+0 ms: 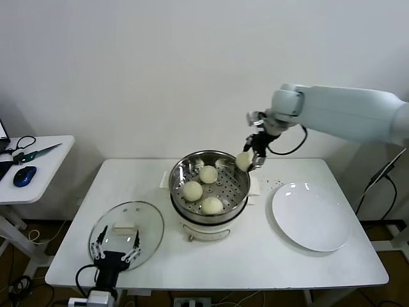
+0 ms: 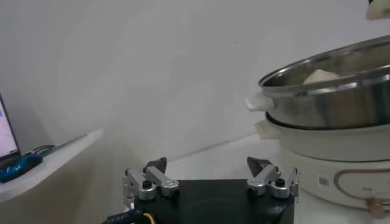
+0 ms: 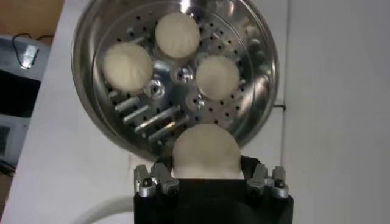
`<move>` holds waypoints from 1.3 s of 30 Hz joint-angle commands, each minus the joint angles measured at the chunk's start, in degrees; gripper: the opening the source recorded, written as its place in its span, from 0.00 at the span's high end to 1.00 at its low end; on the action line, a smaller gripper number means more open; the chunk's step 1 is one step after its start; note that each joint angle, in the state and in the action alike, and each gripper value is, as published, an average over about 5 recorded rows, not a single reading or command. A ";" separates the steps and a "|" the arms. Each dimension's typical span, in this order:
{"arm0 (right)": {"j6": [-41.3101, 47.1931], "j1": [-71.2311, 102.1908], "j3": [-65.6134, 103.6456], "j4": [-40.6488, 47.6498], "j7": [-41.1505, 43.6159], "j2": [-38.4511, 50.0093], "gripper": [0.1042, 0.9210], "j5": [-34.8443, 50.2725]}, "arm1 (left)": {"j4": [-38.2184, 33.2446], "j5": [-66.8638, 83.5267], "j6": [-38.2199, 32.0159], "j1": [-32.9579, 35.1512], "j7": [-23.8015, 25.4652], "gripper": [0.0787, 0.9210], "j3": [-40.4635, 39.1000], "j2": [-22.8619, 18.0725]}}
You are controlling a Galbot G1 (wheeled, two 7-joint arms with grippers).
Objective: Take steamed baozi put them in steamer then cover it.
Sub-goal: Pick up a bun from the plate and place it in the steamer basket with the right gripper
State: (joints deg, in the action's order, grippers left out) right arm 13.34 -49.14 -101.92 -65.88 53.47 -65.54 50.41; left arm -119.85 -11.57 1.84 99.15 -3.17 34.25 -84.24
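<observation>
The steamer stands mid-table, a shiny perforated basket on a white pot base. Three steamed baozi lie inside. A further baozi hangs just above the basket's far right rim, with my right gripper shut on it. The right wrist view shows this bun between the fingers, above the basket's edge. The cover, a glass lid with a white handle, lies flat at the front left. My left gripper sits open at the lid's near edge, jaws wide.
An empty white plate lies on the table to the right of the steamer. A small side table at the far left carries a blue mouse and scissors. The left wrist view shows the pot base close by.
</observation>
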 commanded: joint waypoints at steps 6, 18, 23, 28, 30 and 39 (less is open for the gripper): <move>1.43 6.47 -3.57 7.75 -0.13 -13.45 0.25 4.34 | 0.79 1.78 0.33 -1.68 1.20 0.12 1.64 1.08; 1.94 10.17 -3.17 8.43 -0.71 -12.73 0.25 2.60 | 1.35 2.95 0.72 -2.29 1.30 0.12 3.48 1.76; 2.19 10.37 -2.72 7.99 -1.16 -12.30 0.25 2.48 | 1.44 2.96 1.10 -2.89 1.24 0.12 3.39 1.78; 2.88 10.14 -2.08 7.72 -2.27 -11.66 0.21 2.36 | 1.42 2.78 1.51 -3.43 1.14 0.12 3.03 1.58; 3.03 9.85 -1.73 7.22 -2.23 -11.15 0.17 2.35 | 1.41 2.70 1.61 -3.53 1.09 0.12 2.95 1.55; 3.04 6.38 -0.04 2.63 -1.56 -6.67 0.12 1.84 | 1.24 2.28 1.94 -3.86 0.96 0.12 2.61 1.30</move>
State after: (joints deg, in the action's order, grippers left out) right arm 16.25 -40.82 -103.14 -60.25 51.96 -75.24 52.65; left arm -118.48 -9.02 3.63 95.42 -2.18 36.96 -82.79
